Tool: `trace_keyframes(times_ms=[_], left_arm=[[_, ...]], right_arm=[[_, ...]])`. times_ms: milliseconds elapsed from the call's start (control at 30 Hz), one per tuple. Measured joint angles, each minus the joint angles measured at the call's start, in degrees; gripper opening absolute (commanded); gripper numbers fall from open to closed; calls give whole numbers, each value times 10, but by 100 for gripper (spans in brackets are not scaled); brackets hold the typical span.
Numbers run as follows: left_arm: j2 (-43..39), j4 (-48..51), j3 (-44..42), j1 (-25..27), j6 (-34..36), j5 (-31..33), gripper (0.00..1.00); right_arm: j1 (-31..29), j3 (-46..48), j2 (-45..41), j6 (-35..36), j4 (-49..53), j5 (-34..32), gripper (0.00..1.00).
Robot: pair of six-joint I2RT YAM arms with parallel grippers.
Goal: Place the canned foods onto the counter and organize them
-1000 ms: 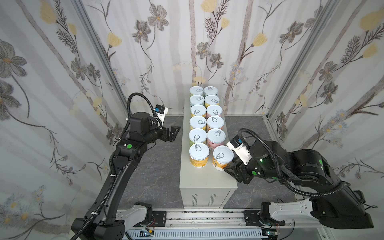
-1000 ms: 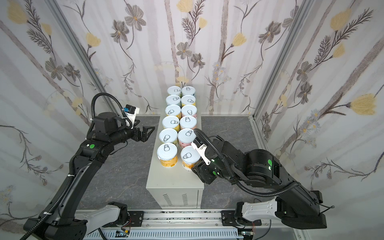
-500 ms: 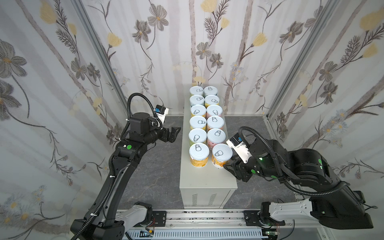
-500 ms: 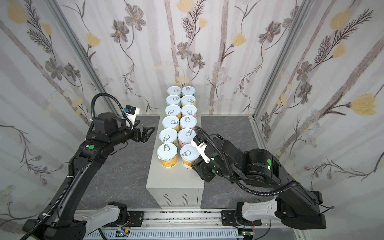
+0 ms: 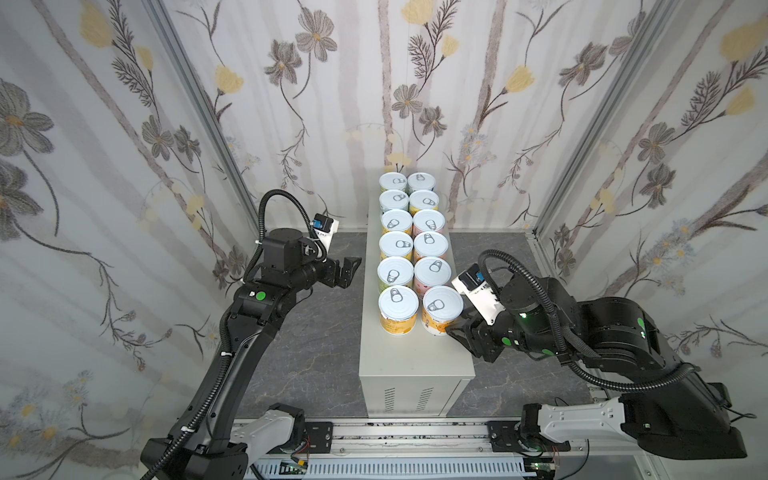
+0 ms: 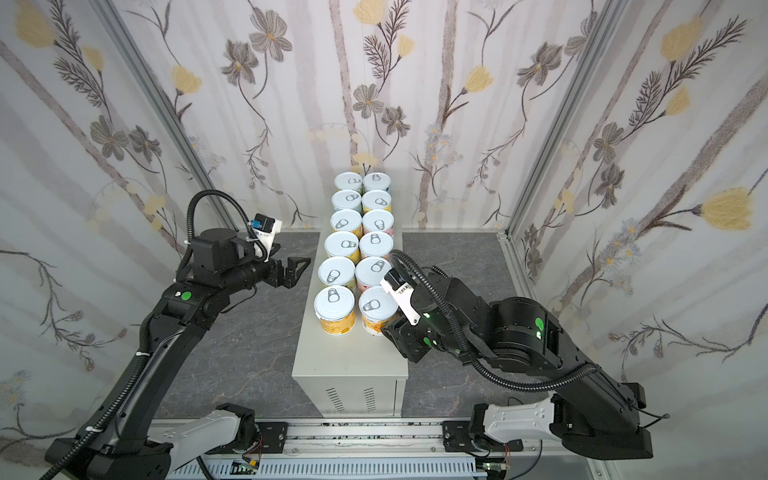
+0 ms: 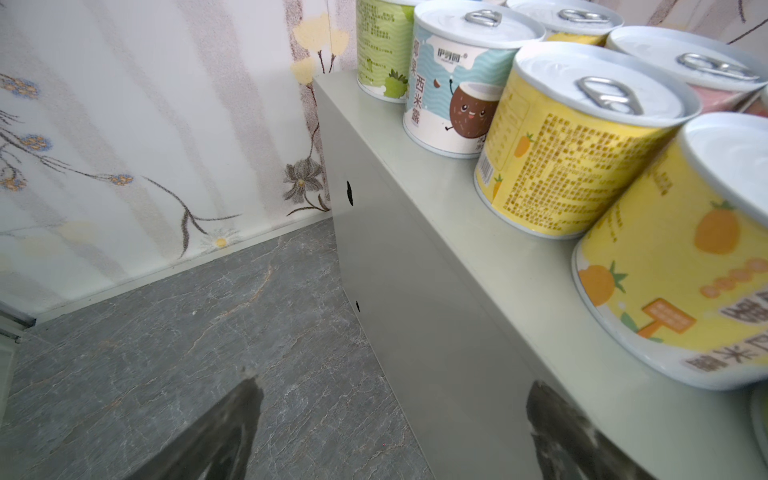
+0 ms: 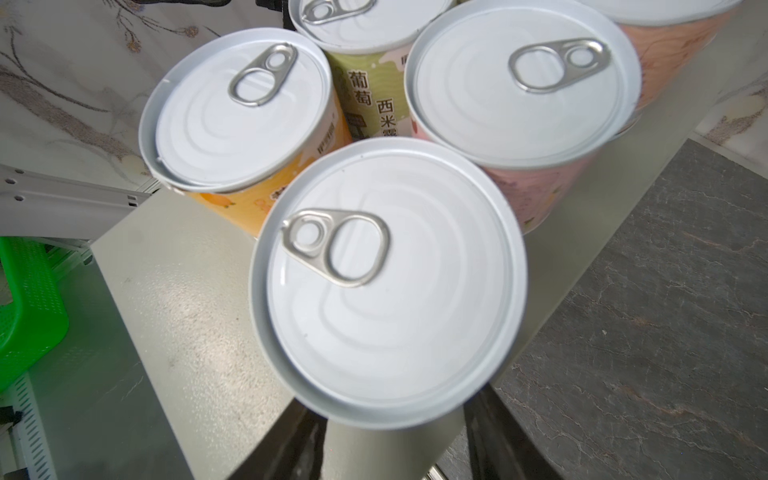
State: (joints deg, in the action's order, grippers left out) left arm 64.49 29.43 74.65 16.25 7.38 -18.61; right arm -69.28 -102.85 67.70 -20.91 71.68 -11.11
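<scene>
The canned foods (image 5: 407,232) (image 6: 359,232) stand in two long rows on the counter (image 5: 411,357) (image 6: 349,357), white pull-tab lids up. My right gripper (image 5: 455,332) (image 6: 390,330) (image 8: 392,444) is shut on the nearest right-hand can (image 5: 442,305) (image 6: 378,307) (image 8: 386,282), which has an orange-yellow label and stands at the front of its row. Beside it is another orange can (image 5: 398,307) (image 8: 241,108). My left gripper (image 5: 351,270) (image 6: 297,270) (image 7: 395,428) hangs open and empty beside the counter's left wall (image 7: 415,291).
Dark marbled floor (image 5: 324,332) lies on both sides of the counter. Floral walls close in the back and sides. A metal rail (image 5: 395,436) runs along the front. A green basket (image 8: 25,299) shows in the right wrist view past the counter's front end.
My right gripper has carried its can a little farther back, into line with the orange can beside it. The left arm has stayed put.
</scene>
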Motion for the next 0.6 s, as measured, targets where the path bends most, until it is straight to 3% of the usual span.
trace_keyframes(times_ms=[600], left_arm=[[0,3,0,16,8,21,100]], right_arm=[[23,5,14,18,-7,35,53]])
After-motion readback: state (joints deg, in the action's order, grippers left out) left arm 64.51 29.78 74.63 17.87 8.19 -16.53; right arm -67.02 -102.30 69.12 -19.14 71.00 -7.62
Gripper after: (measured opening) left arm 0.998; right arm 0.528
